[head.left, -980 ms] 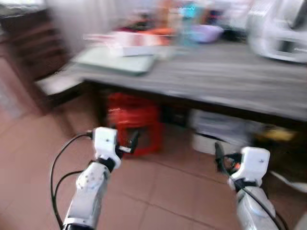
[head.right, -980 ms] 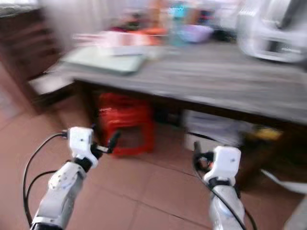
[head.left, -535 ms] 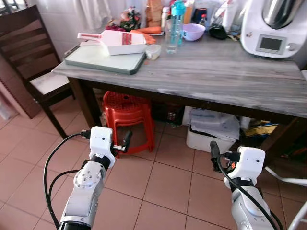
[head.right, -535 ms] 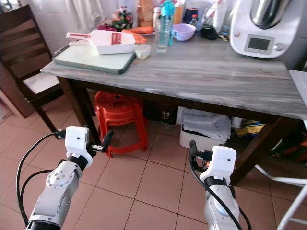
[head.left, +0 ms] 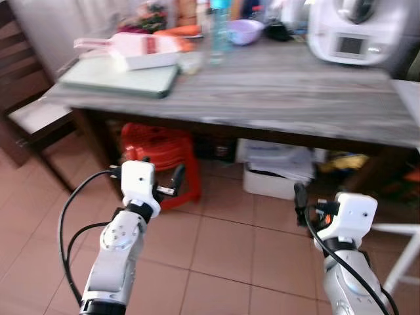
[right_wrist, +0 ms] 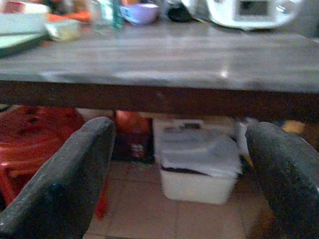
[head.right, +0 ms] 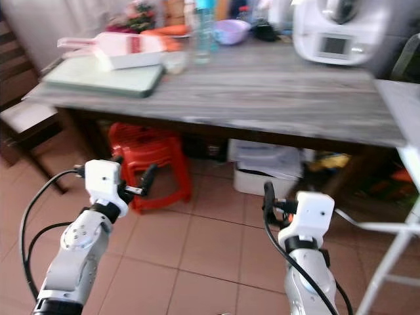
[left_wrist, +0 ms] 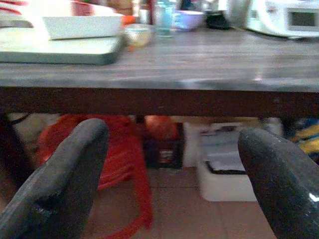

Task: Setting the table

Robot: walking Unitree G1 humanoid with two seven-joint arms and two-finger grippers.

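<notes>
A grey wooden worktop (head.left: 282, 85) carries a white kitchen machine (head.left: 351, 29) at its right end, a green cutting board (head.left: 118, 75) with a white slicer (head.left: 141, 49) at its left, and a purple bowl (head.left: 244, 30). Below stands a red stool (head.left: 157, 154). The left gripper (left_wrist: 172, 174) and right gripper (right_wrist: 179, 174) hang above the tiled floor (head.left: 223, 249), jaws wide, empty.

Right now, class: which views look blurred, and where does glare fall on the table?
Both eye views are softly motion-blurred, most on the clutter at the far edge of the table; both wrist views are soft too, and pale glare patches sit on the tabletop near its front edge.
</notes>
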